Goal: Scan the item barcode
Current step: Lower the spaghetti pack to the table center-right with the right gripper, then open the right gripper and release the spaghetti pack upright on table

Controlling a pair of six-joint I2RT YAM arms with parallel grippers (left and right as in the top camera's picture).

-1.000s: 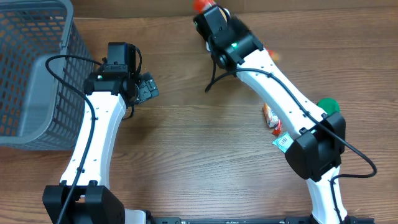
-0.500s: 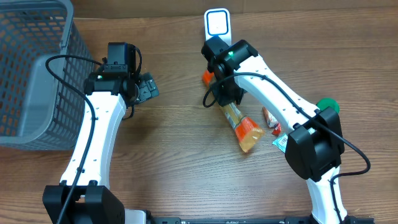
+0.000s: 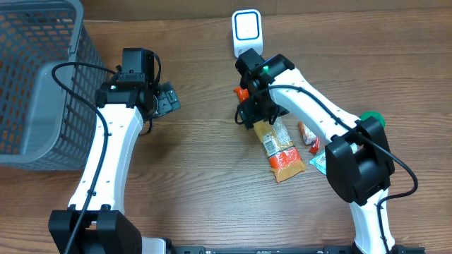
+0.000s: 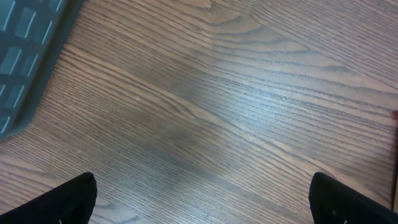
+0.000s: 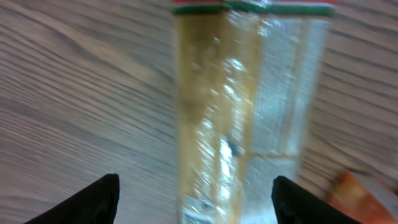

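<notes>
Packet: a long clear snack packet [image 3: 277,144] is lying flat on the table [image 3: 205,183], right of the middle. It is running from under the right gripper toward the near right, and its near end is orange.
Right gripper: the right gripper [image 3: 253,107] is hovering over the far end of the snack packet with its fingers standing apart. In the wrist view its dark fingertips [image 5: 102,199] are showing on either side of the wrapper and clamping nothing. Whether the right-hand fingertip is brushing the wrapper is not clear.
Scanner: a white scanner [image 3: 246,28] is standing at the far edge of the table, just beyond the right gripper and apart from the snack packet.
Left gripper: the left gripper [image 3: 164,99] is hanging over bare wood left of the middle, its fingers spread wide and holding nothing.
Basket: a grey basket [image 3: 42,85] is sitting at the far left, beside the left arm.
Other things: a small red packet [image 3: 308,132] is lying just right of the snack packet. A blue-and-white wrapper [image 3: 319,162] is peeking out from under the right arm. A green round thing [image 3: 372,118] is showing behind that arm, further right.
</notes>
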